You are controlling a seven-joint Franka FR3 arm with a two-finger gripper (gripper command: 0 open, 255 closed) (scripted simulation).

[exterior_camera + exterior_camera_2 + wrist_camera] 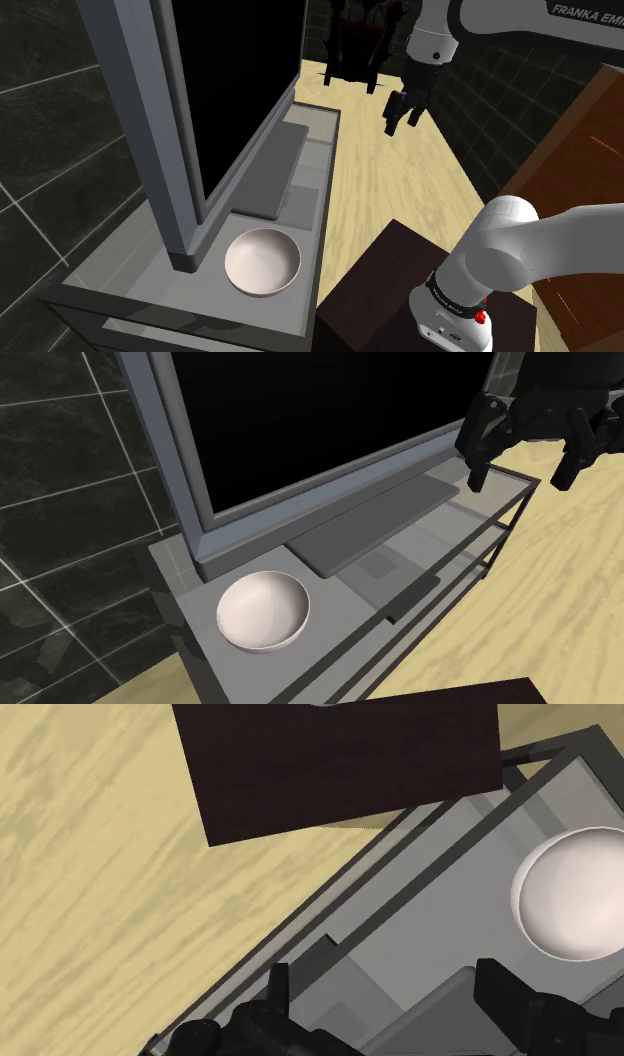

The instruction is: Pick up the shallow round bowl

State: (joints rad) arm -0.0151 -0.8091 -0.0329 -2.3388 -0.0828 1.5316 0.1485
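A shallow, round, off-white bowl (262, 262) (264, 610) (580, 894) sits upright on the near end of a grey glass-topped TV stand (150, 300) (180, 567), beside the corner of the television's frame. My black gripper (402, 120) (520, 474) (388, 994) hangs high in the air over the stand's far end, well away from the bowl. Its fingers (478, 470) stand wide apart and hold nothing.
A large television (240, 80) with a black screen and grey frame stands along the back of the stand, on a flat grey base slab (270, 170) (370, 517). My dark brown stand box (380, 290) (340, 764) rests on the wooden floor (390, 190) beside it. Dark tiled walls surround the area.
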